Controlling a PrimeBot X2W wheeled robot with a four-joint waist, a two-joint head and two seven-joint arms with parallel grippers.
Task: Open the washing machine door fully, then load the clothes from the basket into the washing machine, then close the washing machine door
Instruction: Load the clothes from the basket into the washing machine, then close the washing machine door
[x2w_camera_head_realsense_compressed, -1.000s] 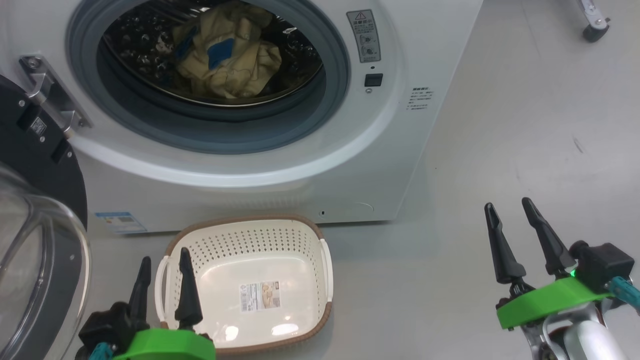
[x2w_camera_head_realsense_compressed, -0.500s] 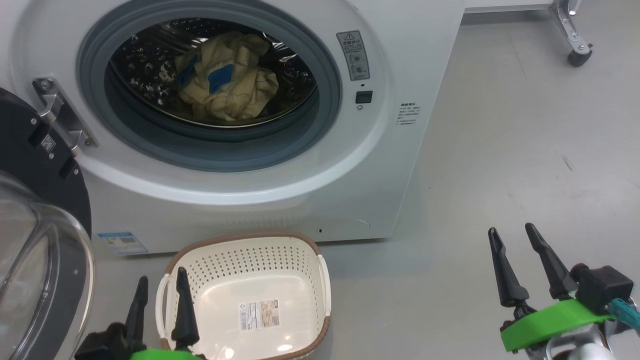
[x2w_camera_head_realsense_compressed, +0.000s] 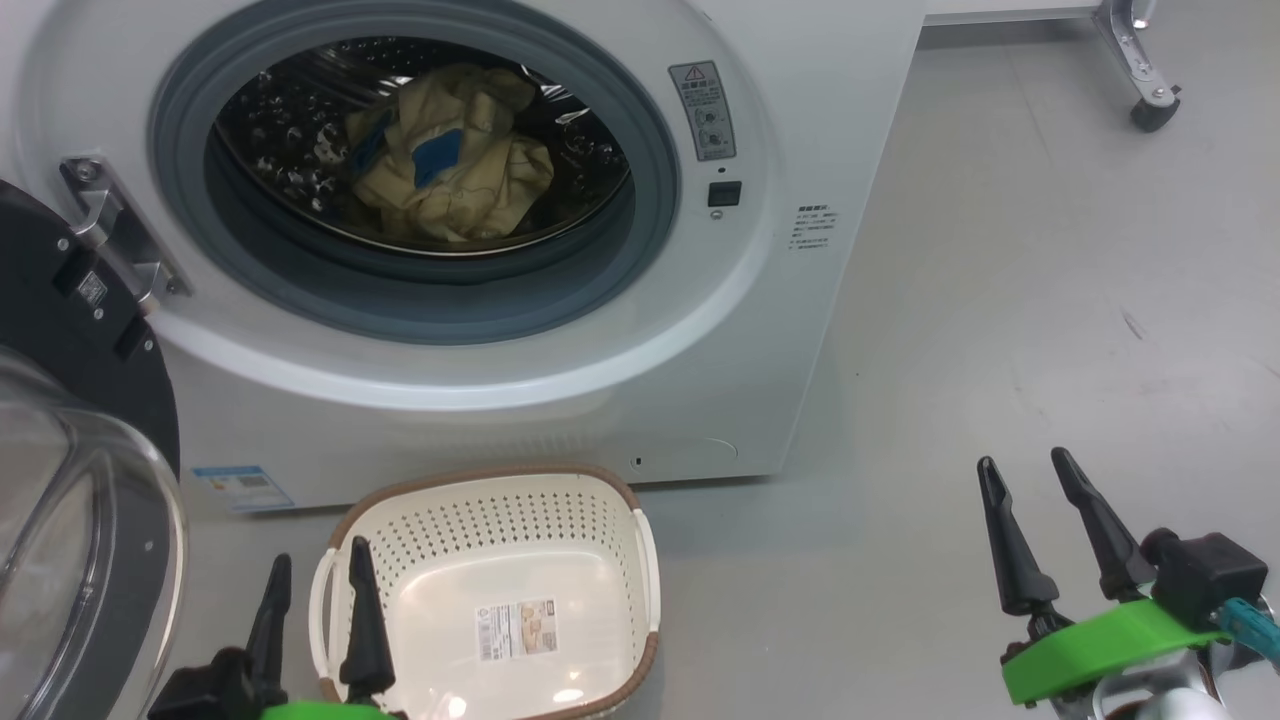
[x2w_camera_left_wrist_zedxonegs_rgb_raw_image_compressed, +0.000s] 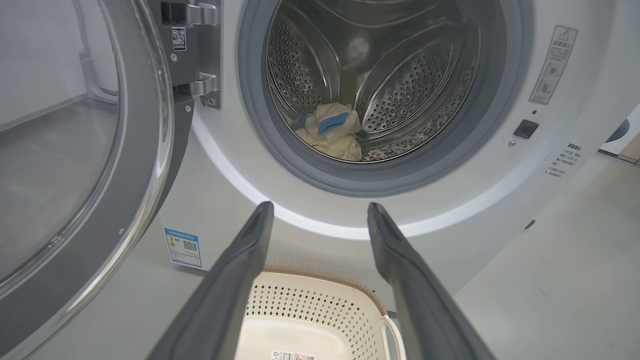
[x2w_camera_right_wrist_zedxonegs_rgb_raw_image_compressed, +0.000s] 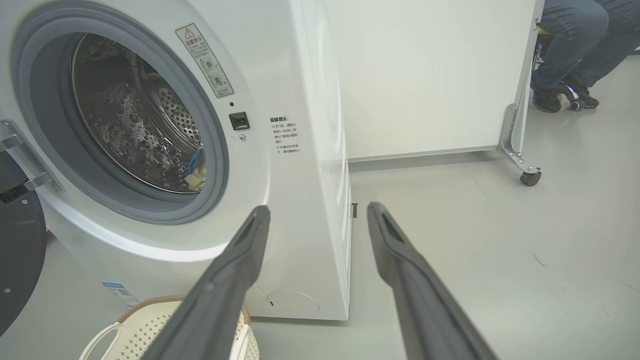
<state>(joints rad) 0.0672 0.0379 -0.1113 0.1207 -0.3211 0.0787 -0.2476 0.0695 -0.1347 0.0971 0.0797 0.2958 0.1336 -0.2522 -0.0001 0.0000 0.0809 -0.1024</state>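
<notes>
The washing machine door (x2w_camera_head_realsense_compressed: 70, 330) stands swung wide open at nine o'clock in my head view, its glossy black rim hung on a metal hinge (x2w_camera_head_realsense_compressed: 110, 230), its clear glass bowl bulging outward. The washing machine (x2w_camera_head_realsense_compressed: 780, 330) is a smooth white box, its round mouth ringed by a grey rubber seal (x2w_camera_head_realsense_compressed: 420, 310). Inside, toward twelve o'clock, the clothes (x2w_camera_head_realsense_compressed: 450, 165) lie crumpled at the bottom of the perforated steel drum (x2w_camera_left_wrist_zedxonegs_rgb_raw_image_compressed: 400, 90): soft cream-yellow fabric with thin grey lines and bright blue patches. The basket (x2w_camera_head_realsense_compressed: 500, 472) sits on the floor (x2w_camera_head_realsense_compressed: 1000, 300) at six o'clock, just in front of the machine. It is a rectangular cream plastic tub with dotted holes in its walls, a brown woven-look rim, white side handles and a paper label (x2w_camera_head_realsense_compressed: 518, 628) on its bottom. My left hand (x2w_camera_head_realsense_compressed: 318, 553) hovers at seven o'clock by the basket's left handle, fingers apart, holding nothing. My right hand (x2w_camera_head_realsense_compressed: 1023, 460) hangs at four o'clock over the grey floor, well apart from the basket, fingers likewise spread and empty.
</notes>
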